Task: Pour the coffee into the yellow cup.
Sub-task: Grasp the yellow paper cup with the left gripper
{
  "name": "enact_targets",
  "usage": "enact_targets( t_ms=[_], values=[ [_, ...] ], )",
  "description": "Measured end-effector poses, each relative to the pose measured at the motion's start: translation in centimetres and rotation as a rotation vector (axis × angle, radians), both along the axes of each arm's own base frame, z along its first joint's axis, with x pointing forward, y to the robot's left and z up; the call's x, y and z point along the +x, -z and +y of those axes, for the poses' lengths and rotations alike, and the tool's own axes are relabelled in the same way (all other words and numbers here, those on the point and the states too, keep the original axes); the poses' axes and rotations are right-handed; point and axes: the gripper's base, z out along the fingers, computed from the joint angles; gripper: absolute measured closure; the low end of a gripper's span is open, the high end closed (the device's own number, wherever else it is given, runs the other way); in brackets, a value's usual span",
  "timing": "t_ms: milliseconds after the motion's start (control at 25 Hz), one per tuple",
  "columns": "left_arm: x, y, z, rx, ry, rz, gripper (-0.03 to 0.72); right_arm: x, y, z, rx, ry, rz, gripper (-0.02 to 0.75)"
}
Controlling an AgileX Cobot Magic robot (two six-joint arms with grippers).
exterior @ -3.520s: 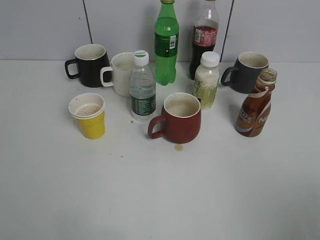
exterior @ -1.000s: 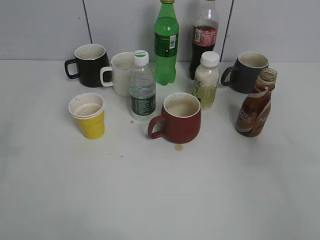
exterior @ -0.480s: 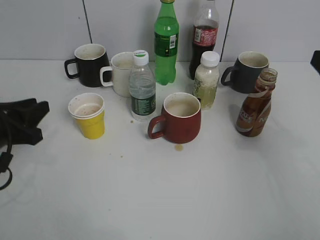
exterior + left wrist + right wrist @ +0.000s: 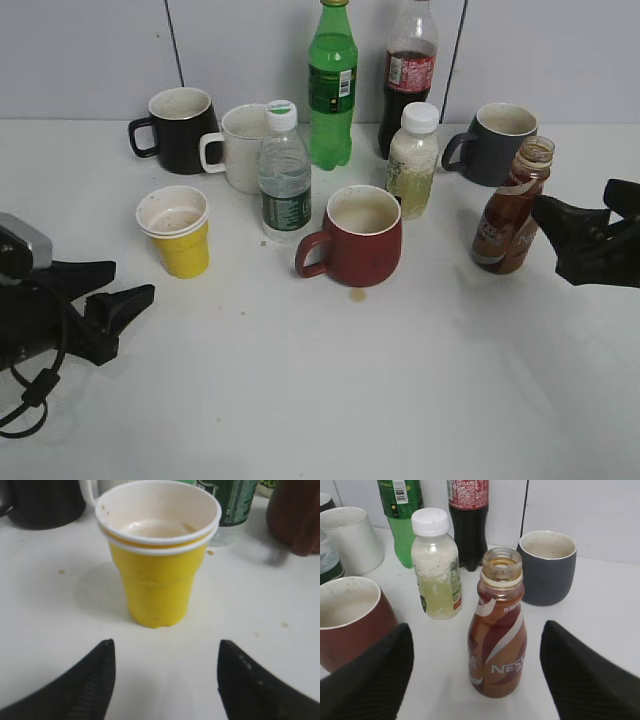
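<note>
The coffee bottle [image 4: 510, 220], curvy and brown with a capless neck, stands upright at the right; it also shows in the right wrist view [image 4: 497, 640]. My right gripper [image 4: 565, 235] [image 4: 476, 672] is open, with a finger on either side of the bottle and short of it, not touching. The yellow cup [image 4: 178, 232] stands at the left, with a stained white inside; it also shows in the left wrist view [image 4: 158, 555]. My left gripper [image 4: 125, 285] [image 4: 165, 680] is open and empty, just in front of the cup, apart from it.
A red mug [image 4: 355, 238] stands in the middle with a small spill in front. Behind are a black mug [image 4: 180, 130], white mug [image 4: 240, 148], water bottle [image 4: 285, 175], green bottle [image 4: 332, 85], cola bottle [image 4: 410, 75], white-capped bottle [image 4: 412, 160] and grey mug [image 4: 497, 145].
Both arms have come into view. The left gripper moved right toward the yellow cup. The right gripper came in from the right edge up to the coffee bottle. No object has moved.
</note>
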Motion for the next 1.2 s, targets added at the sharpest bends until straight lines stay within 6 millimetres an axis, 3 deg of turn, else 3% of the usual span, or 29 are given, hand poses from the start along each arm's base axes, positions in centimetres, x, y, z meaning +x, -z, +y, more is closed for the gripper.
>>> enact_targets(
  t_ms=[400, 680, 1040, 1200],
  values=[
    [3.6, 1.1, -1.2, -0.002, 0.129, -0.072, 0.159, 1.6, 3.8, 0.5, -0.002, -0.019, -0.027, 0.164],
    [5.5, 2.0, -1.5, -0.030, 0.139, -0.075, 0.104, 1.7, 6.7, 0.5, -0.023, -0.021, 0.075, 0.164],
    [7.7, 3.0, -2.0, -0.090, 0.157, -0.062, 0.099, 1.7, 7.4, 0.5, -0.042, -0.023, 0.098, 0.164],
    [8.6, 3.0, -3.1, -0.094, 0.187, -0.085, 0.099, 1.6, 7.4, 0.5, -0.050, -0.024, 0.097, 0.164]
  ],
)
